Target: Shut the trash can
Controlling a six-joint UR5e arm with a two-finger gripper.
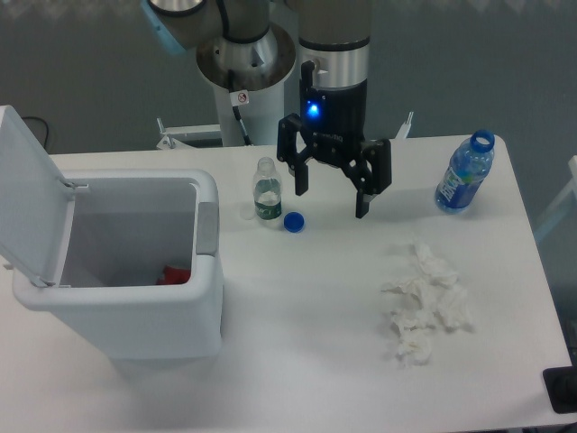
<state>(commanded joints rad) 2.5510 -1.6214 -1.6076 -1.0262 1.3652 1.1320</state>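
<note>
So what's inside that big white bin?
Inside the open trash can, something red lies at the bottom. Its front wall hides the rest of the floor.

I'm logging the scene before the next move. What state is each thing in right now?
trash can: open, something red inside
lid: swung up on the left side
gripper: open, empty, above the table
small clear bottle: upright, uncapped
blue cap: loose on the table
blue bottle: uncapped
tissues: crumpled, on the table

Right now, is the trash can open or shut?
Open. The trash can has its lid swung up at the left, and the inside shows.
</note>
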